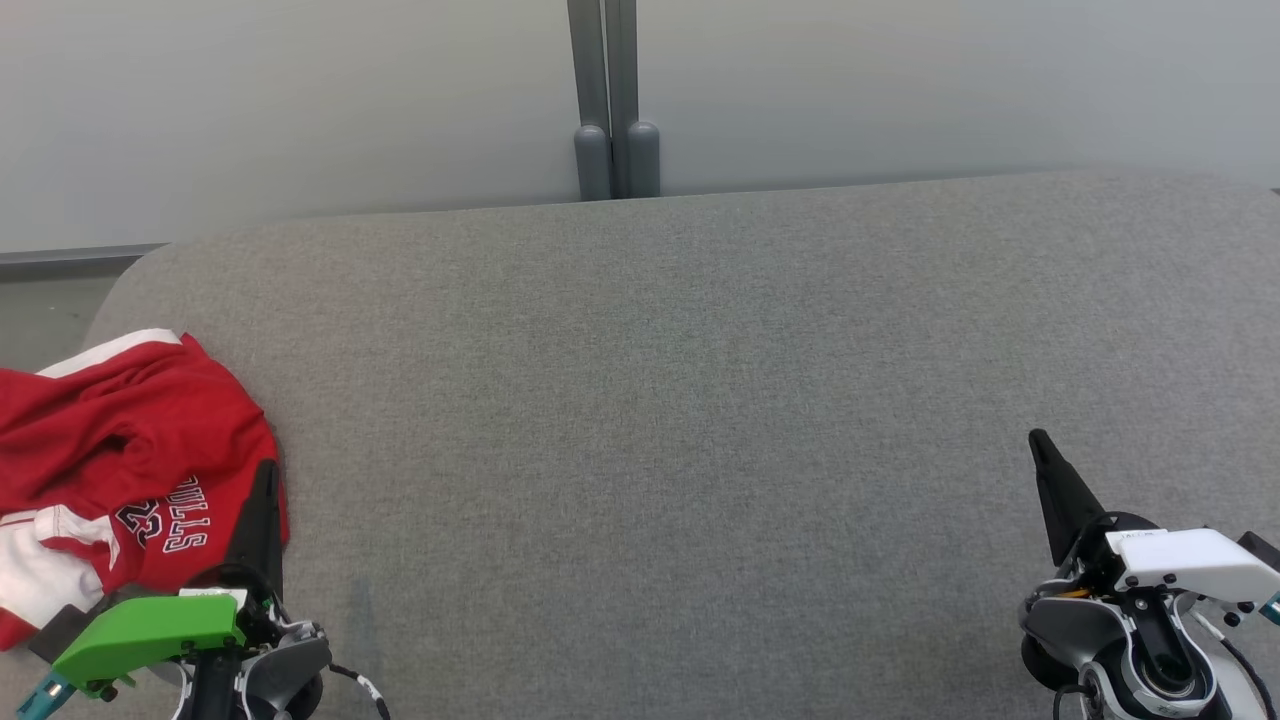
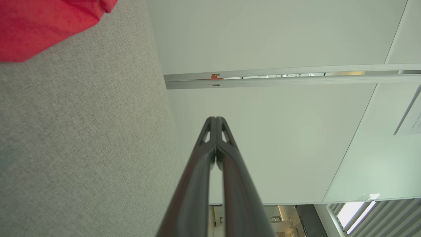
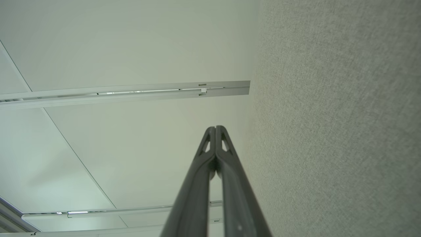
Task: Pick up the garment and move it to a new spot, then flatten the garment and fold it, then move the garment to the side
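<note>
Your garment (image 1: pixel 120 450), red with white trim, lies crumpled at the near left of the grey cushion (image 1: pixel 650 400), cut off by the picture's edge. Your left gripper (image 1: pixel 266 472) is at its right edge, fingers pressed together and pinching nothing. You can't tell if they touch the cloth. Your right gripper (image 1: pixel 1040 440), fingers also pressed together, is well apart at the near right.

A broad grey fabric-covered surface (image 1: pixel 700 400) spans the foreground, its far-left corner rounded; behind its far edge stands a plain pale wall (image 1: pixel 300 100); two grey upright posts (image 1: pixel 615 100) meet at the middle; dull floor (image 1: pixel 40 310) shows past the left corner; light is soft and even.
</note>
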